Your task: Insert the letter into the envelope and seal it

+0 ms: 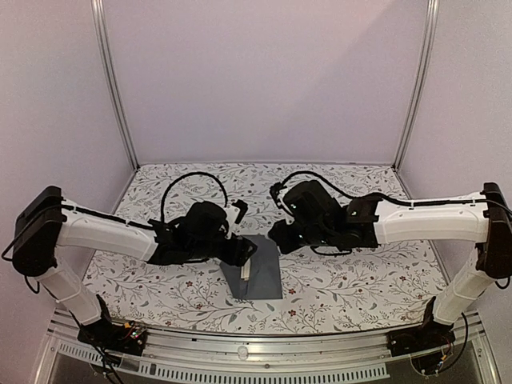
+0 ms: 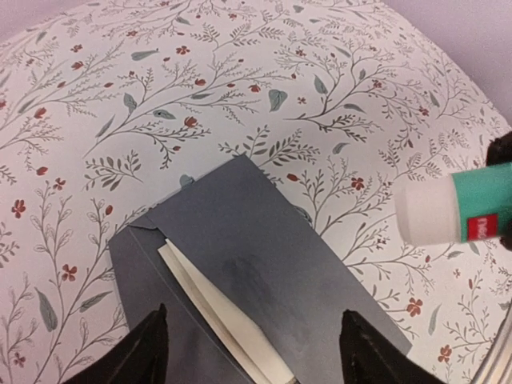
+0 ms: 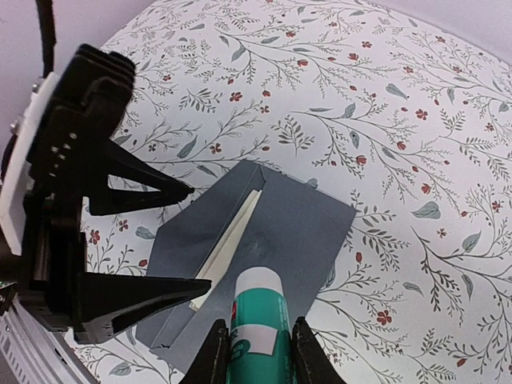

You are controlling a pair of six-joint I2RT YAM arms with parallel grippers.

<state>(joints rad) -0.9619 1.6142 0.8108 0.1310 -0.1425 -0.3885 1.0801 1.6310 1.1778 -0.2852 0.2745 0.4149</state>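
- The left pincer (image 2: 254, 314) hangs low over the left part of the envelope (image 2: 264, 256), its fingers set wide apart and nothing between them.
- In the right wrist view the left pincer (image 3: 211, 237) straddles the envelope's (image 3: 280, 232) left panel, one fingertip (image 3: 180, 192) by the upper edge and the other over the lower part.
- The right pincer (image 3: 258, 328) is clamped on a teal and white tube (image 3: 256, 308), white cap pointing forward. The cap is above the bench just beside the envelope; it does not touch the paper.
- The envelope (image 1: 258, 276) lies flat on the floral-covered bench (image 1: 360, 280), between the two arms and near the front edge.
- The letter (image 3: 234, 234) is inside the envelope. Only a narrow pale strip (image 2: 216, 308) shows along the seam between the two grey panels.
- In the left wrist view the tube (image 2: 452, 212) enters from the right edge, above the bench and just beside the envelope.
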